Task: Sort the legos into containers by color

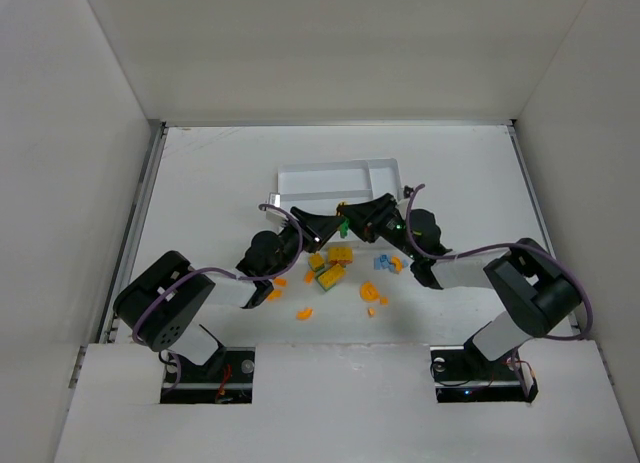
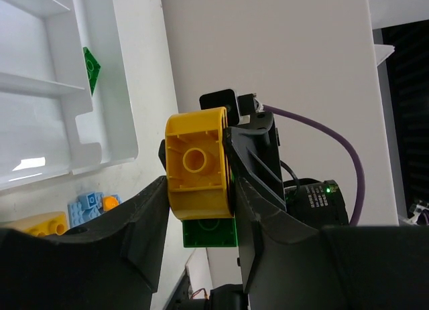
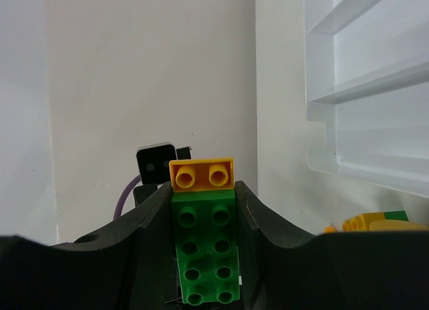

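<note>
My left gripper [image 1: 320, 229] and right gripper [image 1: 364, 219] meet tip to tip over the front part of the white tray [image 1: 300, 175]. In the left wrist view my left gripper [image 2: 199, 189] is shut on a yellow brick [image 2: 199, 164], with a green brick [image 2: 210, 231] joined to it. In the right wrist view my right gripper [image 3: 204, 196] is shut on that green studded brick [image 3: 204, 250], and the yellow brick [image 3: 201, 174] sits at its far end. The green brick [image 1: 343, 224] shows between the two grippers from above.
Loose yellow bricks [image 1: 335, 263], orange bits [image 1: 370, 293] and light-blue pieces [image 1: 385, 263] lie on the table in front of the grippers. A green piece [image 2: 90, 69] lies in a tray compartment [image 2: 40, 89]. The tray's dividers [image 3: 375, 89] are to the right.
</note>
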You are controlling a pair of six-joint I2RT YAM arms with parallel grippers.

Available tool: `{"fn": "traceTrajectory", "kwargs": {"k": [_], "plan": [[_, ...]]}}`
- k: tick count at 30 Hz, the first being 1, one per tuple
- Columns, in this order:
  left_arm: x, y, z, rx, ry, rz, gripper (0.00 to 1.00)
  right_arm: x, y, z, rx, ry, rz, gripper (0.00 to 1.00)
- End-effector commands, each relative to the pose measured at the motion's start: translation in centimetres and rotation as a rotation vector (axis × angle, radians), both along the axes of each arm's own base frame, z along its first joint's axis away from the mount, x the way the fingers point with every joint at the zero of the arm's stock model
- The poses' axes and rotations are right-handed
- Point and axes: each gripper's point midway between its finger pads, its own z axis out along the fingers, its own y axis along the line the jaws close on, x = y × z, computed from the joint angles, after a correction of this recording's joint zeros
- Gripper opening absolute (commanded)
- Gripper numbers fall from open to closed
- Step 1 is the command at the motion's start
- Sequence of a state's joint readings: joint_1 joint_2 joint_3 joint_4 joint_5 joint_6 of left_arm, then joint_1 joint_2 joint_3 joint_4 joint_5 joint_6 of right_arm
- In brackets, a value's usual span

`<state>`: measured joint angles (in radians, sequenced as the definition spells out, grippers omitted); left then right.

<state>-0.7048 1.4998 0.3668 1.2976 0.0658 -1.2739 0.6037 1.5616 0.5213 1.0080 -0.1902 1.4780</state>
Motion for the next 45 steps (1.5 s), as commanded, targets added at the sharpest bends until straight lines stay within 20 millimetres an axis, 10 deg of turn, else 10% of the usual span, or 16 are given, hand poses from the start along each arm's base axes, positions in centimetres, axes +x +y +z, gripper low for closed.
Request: {"fn": "traceTrajectory", "kwargs": {"k": [1, 11, 45], "plan": [[0.3, 1.0, 7.2, -0.157, -0.215, 0.040, 0.23, -1.1, 0.6, 2.5, 0.082, -0.062, 0.042, 0.33], [0.3, 1.4, 6.3, -0.134, -0.204, 0.042, 0.15, -0.9, -1.2, 3.0, 0.053, -0.113, 0.007, 0.76], [0.8, 2.0, 5.5, -0.242, -0.059, 0.056, 0.15, -4.0, 1.8, 2.4, -0.021, -0.231, 0.178, 0.55]]}}
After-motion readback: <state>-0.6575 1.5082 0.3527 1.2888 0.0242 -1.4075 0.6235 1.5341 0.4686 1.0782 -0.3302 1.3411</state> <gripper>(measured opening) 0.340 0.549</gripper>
